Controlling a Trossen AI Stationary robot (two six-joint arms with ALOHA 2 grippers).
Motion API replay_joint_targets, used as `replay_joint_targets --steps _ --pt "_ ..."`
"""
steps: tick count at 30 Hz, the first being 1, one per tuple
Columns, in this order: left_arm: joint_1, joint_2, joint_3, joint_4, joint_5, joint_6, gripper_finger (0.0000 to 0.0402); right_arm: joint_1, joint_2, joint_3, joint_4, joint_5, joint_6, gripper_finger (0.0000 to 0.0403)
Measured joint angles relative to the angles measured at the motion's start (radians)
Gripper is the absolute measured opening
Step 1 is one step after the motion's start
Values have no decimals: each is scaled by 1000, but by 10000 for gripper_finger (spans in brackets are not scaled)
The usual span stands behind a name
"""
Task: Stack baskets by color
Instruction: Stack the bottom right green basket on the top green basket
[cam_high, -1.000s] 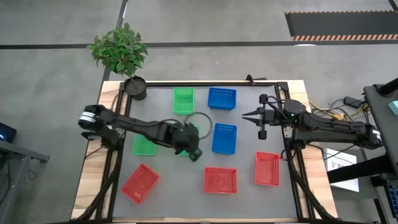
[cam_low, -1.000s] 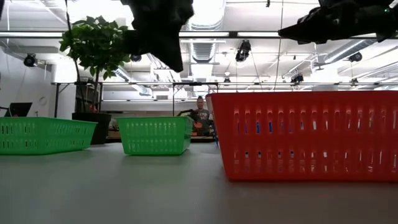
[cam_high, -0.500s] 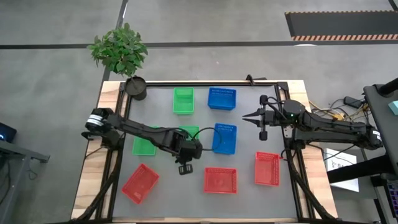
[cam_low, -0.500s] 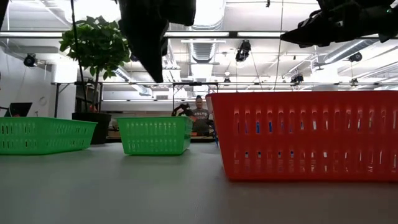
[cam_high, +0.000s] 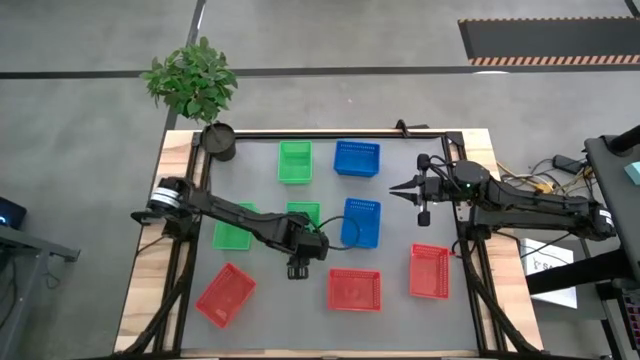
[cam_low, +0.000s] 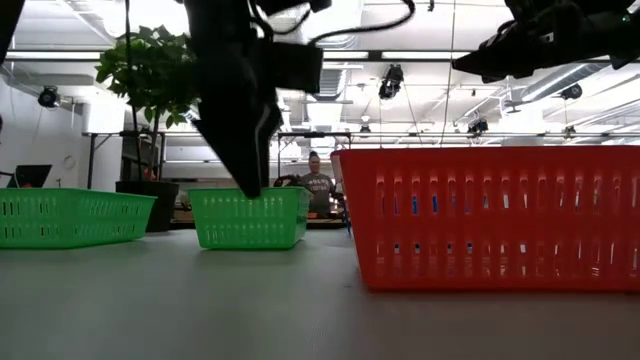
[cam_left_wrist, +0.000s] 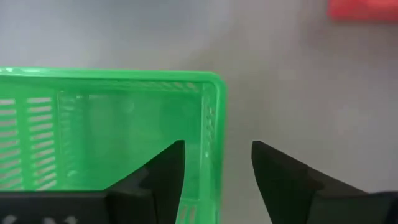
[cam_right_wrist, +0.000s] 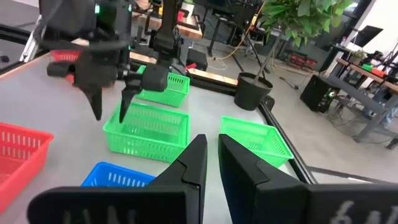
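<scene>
Three green baskets stand on the grey table: one in the middle (cam_high: 303, 212), one at the left (cam_high: 232, 234), one at the far side (cam_high: 294, 161). Two blue baskets (cam_high: 357, 158) (cam_high: 361, 222) stand right of them. Three red baskets (cam_high: 225, 294) (cam_high: 354, 289) (cam_high: 429, 271) stand along the near side. My left gripper (cam_left_wrist: 217, 146) hangs open over the middle green basket (cam_left_wrist: 112, 124), pointing down. One finger is over its inside and one outside its end wall (cam_left_wrist: 211, 118); I see no touch. My right gripper (cam_high: 395, 187) waits shut at the right, high above the table.
A round black pot (cam_high: 217, 141) with a leafy plant (cam_high: 190, 80) stands at the far left corner. A dark cable loops from my left arm over the blue basket's edge (cam_high: 343, 225). Bare grey table lies between the baskets. A person sits in the room beyond (cam_low: 318, 185).
My left gripper has sunk toward the middle green basket and shifted a little toward the table's near edge. Its wrist has rolled and its fingers have opened. The baskets have stayed where they were.
</scene>
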Motion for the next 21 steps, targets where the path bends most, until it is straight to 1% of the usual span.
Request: replay_joint_targets --steps 4,6,10,16,17,21 --pt "2 26 -2 -1 0 44 168 0 0 0 -4 0 7 34" --pt "1 27 -2 -1 0 62 158 0 0 0 -12 0 6 34" --pt "1 27 -2 -2 0 65 114 0 -1 0 -15 0 6 34" --pt "1 16 1 -3 0 57 16 0 0 0 -15 0 6 34" --pt "1 16 4 -2 0 56 9 0 0 0 -17 0 6 34" --pt "1 11 23 -4 0 57 4 0 0 0 -20 0 6 33"
